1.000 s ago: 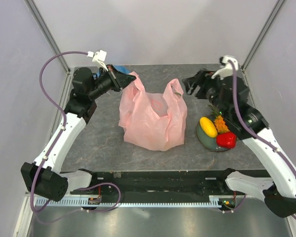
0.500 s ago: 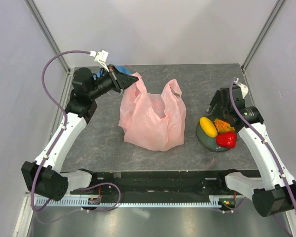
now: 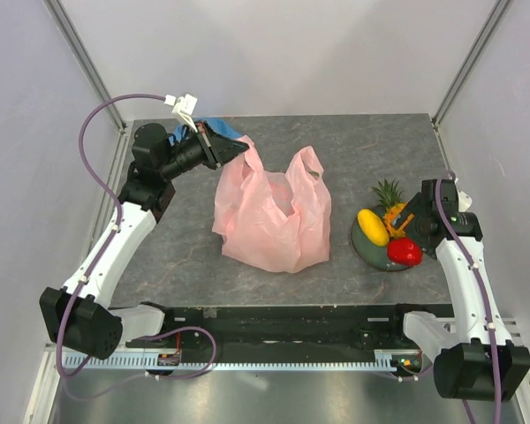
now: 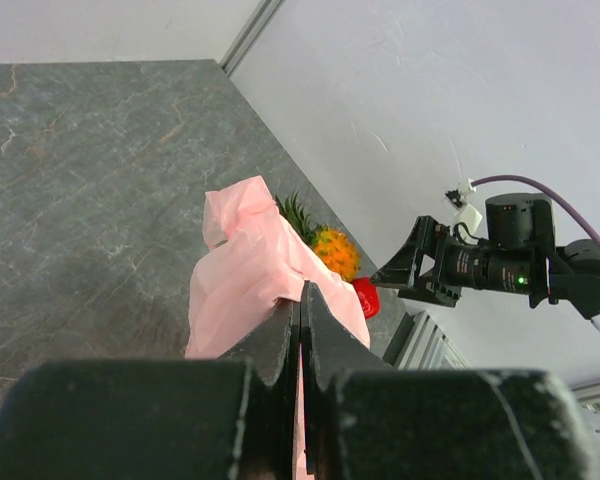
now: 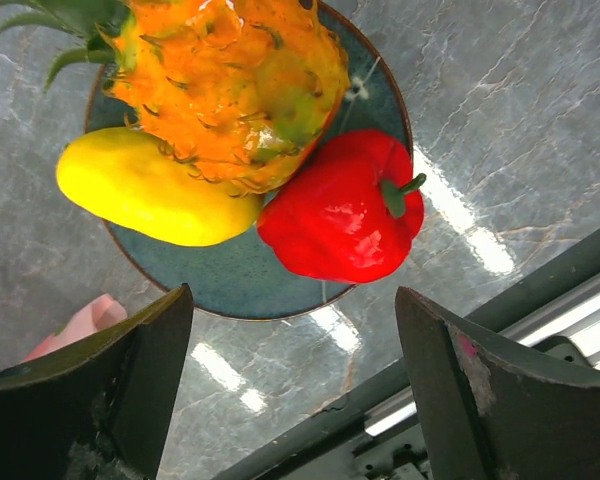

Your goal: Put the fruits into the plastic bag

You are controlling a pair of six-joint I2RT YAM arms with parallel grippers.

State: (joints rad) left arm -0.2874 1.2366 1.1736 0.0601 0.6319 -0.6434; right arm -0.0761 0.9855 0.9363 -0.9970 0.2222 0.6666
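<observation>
The pink plastic bag (image 3: 269,221) stands in the middle of the table with its mouth up. My left gripper (image 3: 241,147) is shut on its left handle loop and holds it up; the left wrist view shows the pink film (image 4: 248,250) pinched between the closed jaws of the left gripper (image 4: 302,292). On the dark plate (image 3: 368,250) at the right lie a yellow mango (image 3: 372,227), a shiny red fruit (image 3: 405,252) and an orange pineapple (image 3: 391,203). My right gripper (image 3: 410,223) hovers open over that plate, empty. Under the right gripper (image 5: 292,296) I see the red fruit (image 5: 340,205), mango (image 5: 145,190) and pineapple (image 5: 230,90).
A blue cloth (image 3: 214,124) lies behind my left gripper at the table's back left. The plate (image 5: 220,280) sits near the table's front edge, with a metal rail (image 5: 450,400) just beyond. Grey walls close in both sides.
My right arm has moved away from the bag's right handle, swung back toward the front right and come over the plate, its jaws spreading wider. The left gripper keeps its hold on the handle.
</observation>
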